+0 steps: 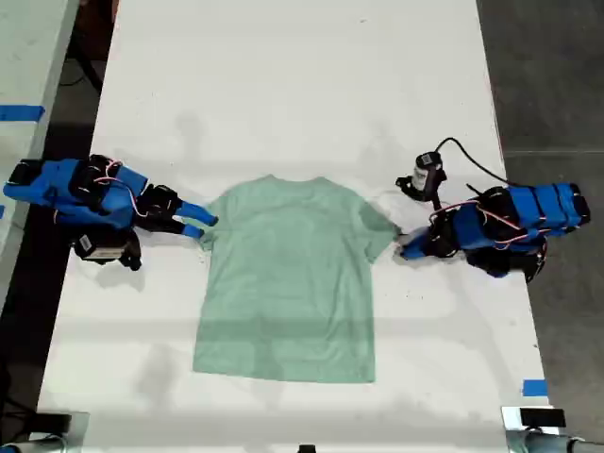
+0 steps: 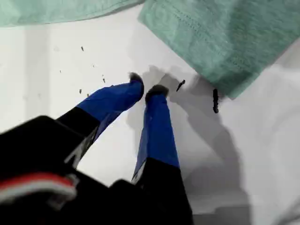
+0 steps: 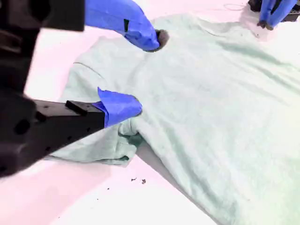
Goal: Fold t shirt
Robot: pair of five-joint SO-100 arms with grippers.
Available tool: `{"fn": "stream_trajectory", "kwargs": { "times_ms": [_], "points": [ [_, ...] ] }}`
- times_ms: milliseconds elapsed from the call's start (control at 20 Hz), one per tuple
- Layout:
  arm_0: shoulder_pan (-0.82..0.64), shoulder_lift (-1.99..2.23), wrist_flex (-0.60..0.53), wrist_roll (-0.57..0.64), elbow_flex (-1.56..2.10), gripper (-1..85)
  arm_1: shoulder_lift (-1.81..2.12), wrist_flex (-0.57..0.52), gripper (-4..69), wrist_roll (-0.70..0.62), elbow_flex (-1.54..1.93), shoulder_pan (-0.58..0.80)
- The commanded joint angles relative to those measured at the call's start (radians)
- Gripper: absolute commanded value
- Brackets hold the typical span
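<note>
The t shirt [image 1: 288,283] lay flat and face up on the white desk [image 1: 283,75], roughly midway between the desk's two long edges. Its round neck pointed toward the desk edge at the top of the exterior view, and its hem pointed toward the edge at the bottom. Both short sleeves were spread outward.

My first gripper [image 1: 401,250] rested low over bare desk on the exterior view's right, just beside the tip of the sleeve on that side. In the first wrist view, my first gripper [image 2: 146,86] had its jaws all but pressed together. Only a sliver showed between the dark tips, and they held nothing. The sleeve of the t shirt [image 2: 225,37] lay just ahead of the tips and apart from them.

My second gripper [image 1: 196,222] was at the opposite sleeve, on the exterior view's left. In the second wrist view, my second gripper [image 3: 147,72] had its jaws spread wide. One fingertip [image 3: 123,105] hovered above the bunched sleeve cloth of the t shirt [image 3: 211,93]. The other fingertip was raised over the shoulder area. No cloth was pinched between them. My first gripper [image 3: 269,21] was visible beyond the far sleeve.
</note>
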Motion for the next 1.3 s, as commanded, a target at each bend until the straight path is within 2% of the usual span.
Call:
{"fn": "stream_trajectory", "kwargs": {
  "times_ms": [0, 50, 150, 200, 300, 350, 400, 450, 500, 550, 600, 650, 700, 750, 850, 900, 1000, 1050, 1100, 1150, 1200, 1250],
  "points": [
    [-0.138, 0.000, 0.002, 0.430, 0.044, 18.5, 0.012, -0.026, 4.6, -0.005, 0.052, -0.009],
    [-0.158, 0.002, 0.002, 0.420, 0.044, 18.4, 0.012, -0.026, 4.6, 0.112, 0.052, -0.003],
    [-0.170, 0.002, 0.002, 0.380, 0.044, 18.6, 0.012, -0.026, 5.2, 0.499, 0.052, -0.012],
    [-0.164, 0.003, 0.002, 0.382, 0.044, 30.0, 0.012, -0.026, 5.4, 0.680, 0.052, -0.041],
    [-0.153, 0.003, 0.002, 0.380, 0.044, 38.3, 0.012, -0.026, 5.6, 0.874, 0.052, -0.041],
    [-0.160, 0.003, 0.002, 0.388, 0.044, 35.5, 0.012, -0.025, 6.0, 0.830, 0.052, -0.006],
    [-0.183, 0.003, 0.000, 0.380, 0.044, 37.7, 0.012, -0.025, 6.1, 0.773, 0.052, 0.021],
    [-0.206, 0.003, -0.015, 0.350, 0.044, 44.9, 0.012, -0.025, 8.4, 0.773, 0.052, 0.000],
    [-0.206, 0.003, -0.012, 0.259, 0.044, 49.6, 0.012, -0.025, 13.7, 0.750, 0.052, -0.054],
    [-0.192, 0.003, -0.002, 0.227, 0.044, 52.3, 0.012, -0.025, 13.6, 0.788, 0.052, -0.077],
    [-0.178, 0.003, 0.000, 0.227, 0.044, 51.8, 0.012, -0.071, 10.6, 0.773, 0.055, -0.064],
    [-0.170, 0.003, 0.000, 0.233, 0.044, 51.8, 0.012, -0.155, 9.6, 0.686, 0.055, -0.020],
    [-0.175, 0.003, 0.000, 0.225, 0.044, 51.7, 0.012, -0.190, 10.3, 0.638, 0.023, -0.014],
    [-0.189, 0.003, -0.005, 0.222, 0.044, 51.7, 0.012, -0.183, 17.0, 0.606, -0.038, 0.003],
    [-0.170, 0.005, -0.026, 0.242, 0.044, 52.7, -0.021, -0.110, 22.1, 0.561, -0.189, 0.060],
    [-0.161, 0.005, -0.046, 0.298, 0.044, 51.8, -0.100, -0.091, 23.2, 0.541, -0.256, 0.107],
    [-0.193, 0.005, -0.015, 0.291, 0.044, 47.4, -0.388, -0.120, 29.9, 0.509, -0.388, 0.179],
    [-0.204, 0.005, -0.020, 0.291, 0.044, 42.5, -0.561, -0.153, 33.2, 0.488, -0.463, 0.207],
    [-0.206, 0.005, -0.031, 0.301, 0.044, 41.6, -0.726, -0.166, 34.2, 0.468, -0.541, 0.241],
    [-0.206, 0.005, -0.043, 0.357, 0.044, 24.6, -0.839, -0.175, 34.2, 0.449, -0.584, 0.282],
    [-0.212, 0.005, -0.018, 0.339, 0.044, 0.0, -0.888, -0.193, 32.3, 0.439, -0.578, 0.337],
    [-0.222, 0.005, 0.000, 0.311, 0.044, 5.6, -0.904, -0.218, 31.2, 0.420, -0.535, 0.408]
  ]
}}
